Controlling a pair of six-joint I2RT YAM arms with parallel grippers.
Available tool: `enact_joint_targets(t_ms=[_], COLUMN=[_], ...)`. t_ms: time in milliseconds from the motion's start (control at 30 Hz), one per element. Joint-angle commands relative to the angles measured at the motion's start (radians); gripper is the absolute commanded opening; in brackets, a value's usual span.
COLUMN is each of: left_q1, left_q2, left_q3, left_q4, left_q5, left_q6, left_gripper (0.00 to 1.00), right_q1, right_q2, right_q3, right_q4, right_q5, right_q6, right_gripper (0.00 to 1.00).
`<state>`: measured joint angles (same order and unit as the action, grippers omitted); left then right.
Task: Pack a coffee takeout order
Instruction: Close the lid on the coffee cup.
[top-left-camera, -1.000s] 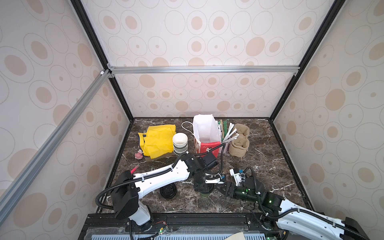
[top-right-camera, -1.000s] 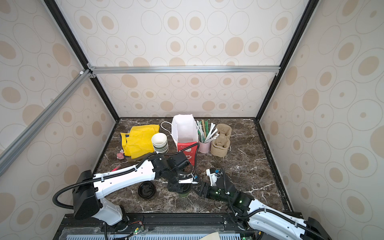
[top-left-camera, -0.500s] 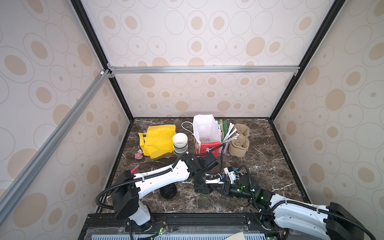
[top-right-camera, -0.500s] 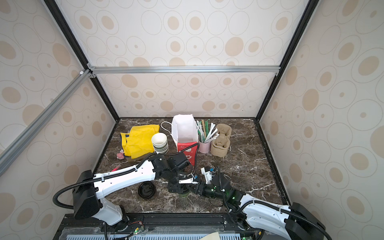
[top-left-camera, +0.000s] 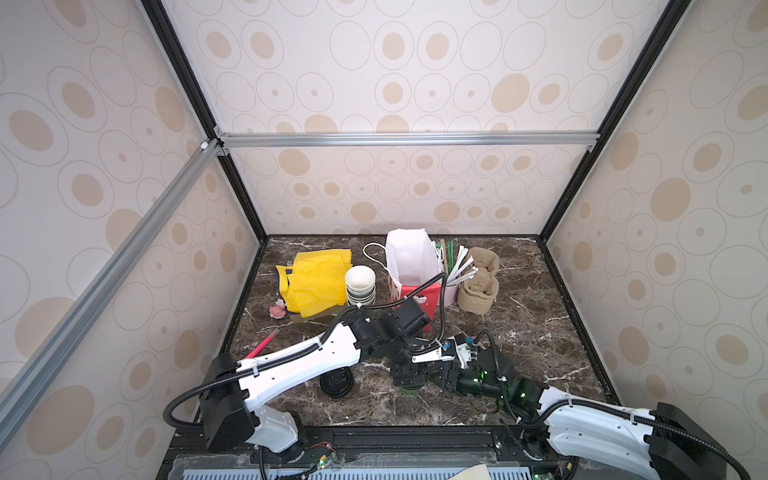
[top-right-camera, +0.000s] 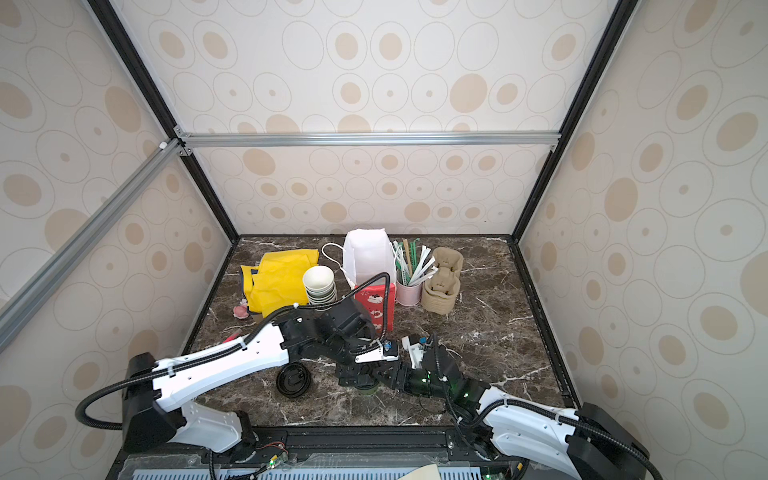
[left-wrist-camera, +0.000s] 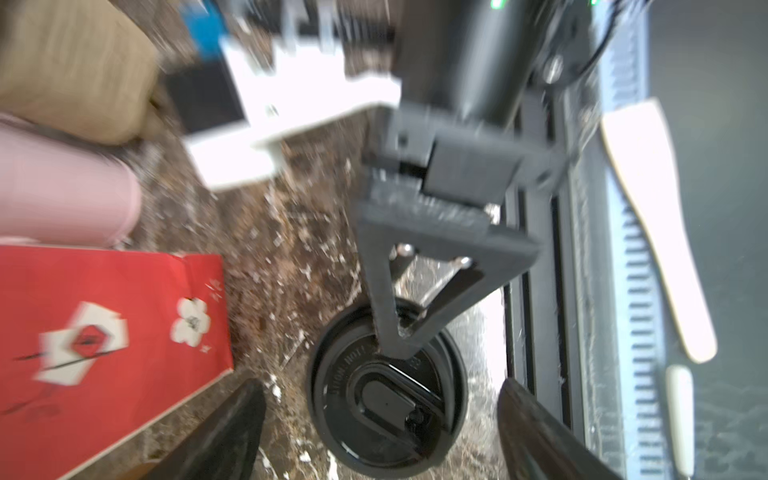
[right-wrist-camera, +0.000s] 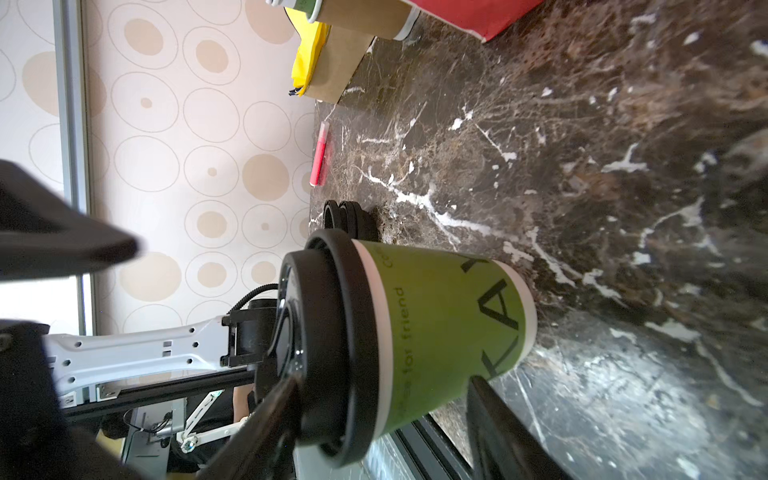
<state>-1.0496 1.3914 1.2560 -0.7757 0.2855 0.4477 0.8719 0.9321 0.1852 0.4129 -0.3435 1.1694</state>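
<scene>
Green-sided paper cup with round black plastic lid (right-wrist-camera: 436, 324) stands on the dark marble tabletop (right-wrist-camera: 623, 166), near its front edge. Your left gripper (left-wrist-camera: 378, 399) gapes above it; your right gripper (right-wrist-camera: 382, 380) brackets it, hold uncertain. An uneven squeeze could topple it.

The left claw (left-wrist-camera: 379, 390) hangs spread wide above the black lid (left-wrist-camera: 388, 415), its fingers (left-wrist-camera: 232, 428) clear of the rim. A triangular finger (left-wrist-camera: 376, 291) of the right claw (left-wrist-camera: 388, 336) overlaps that lid's edge. A red bag (left-wrist-camera: 104, 332) stands on the counter (left-wrist-camera: 282, 249).
</scene>
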Motion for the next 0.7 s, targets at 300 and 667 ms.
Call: enact_joint_targets(t_ms=[300,667], left_q1=[-0.001,0.032], left_q2=[-0.365,-0.559], left_q3=[-0.365,-0.656], left_q4=[0.597,0.537], left_q5=[-0.444,-0.41], left_q6=[-0.96,-1.463], left_gripper=[0.82,0.63], right_q1=[-0.013,-0.019], right_q2=[-0.143,-0.077], right_q3=[0.081,0.173], right_q4=[-0.212,-0.354], right_q5=[-0.027,-0.046], right_q6=[-0.067,-0.092], right_gripper=[0.69,0.63])
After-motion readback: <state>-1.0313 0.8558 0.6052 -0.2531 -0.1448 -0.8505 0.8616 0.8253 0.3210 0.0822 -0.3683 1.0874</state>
